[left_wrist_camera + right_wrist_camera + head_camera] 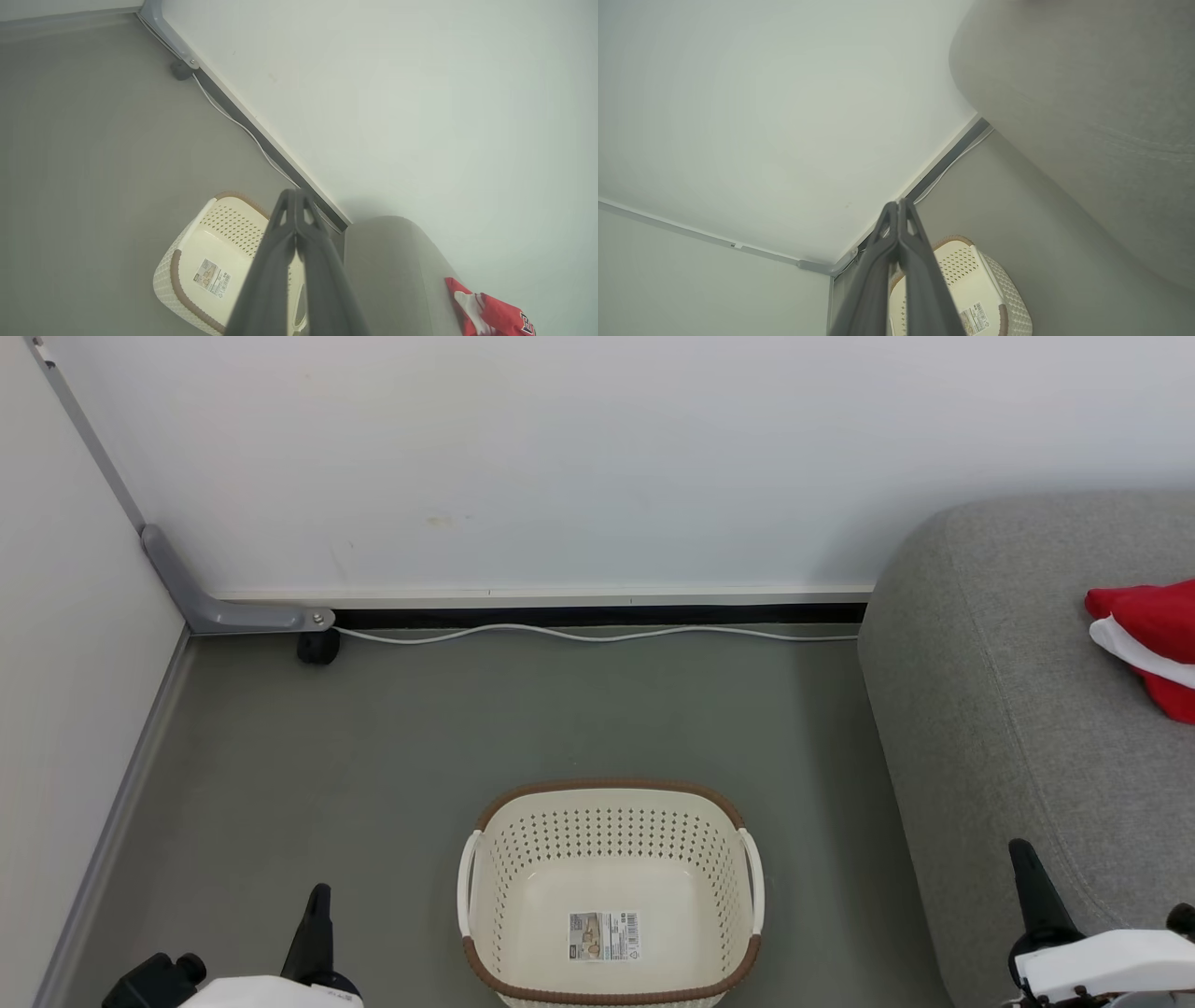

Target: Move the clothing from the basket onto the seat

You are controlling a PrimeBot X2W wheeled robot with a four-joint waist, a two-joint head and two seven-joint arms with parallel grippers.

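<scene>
Two grippers sit closest to the head camera. Left gripper (pixel 320 896) is at the left of the basket (pixel 607 788). Right gripper (pixel 1021 852) is at the right of the basket. On each unit the two dark fingers are pressed together along their length, and neither grips anything.

Item count:
- One basket, cream with a brown rim, stands upright on the grey floor (pixel 373 756) between the two grippers.
- Two white handles are fitted, one on the left side (pixel 464 882) and one on the right side (pixel 754 882).
- One sticker (pixel 604 935) lies flat on the basket bottom; it is the sole content.
- One seat (pixel 1008 709), grey, stands just right of the basket.
- One bundle of clothing (pixel 1153 635), red with white trim, rests on the seat, right of and beyond the basket. The number of garments in it cannot be determined.
- One white cable (pixel 597 635) runs along the wall base beyond the basket.
- One black castor (pixel 317 647) sits beyond and left of the basket.
</scene>
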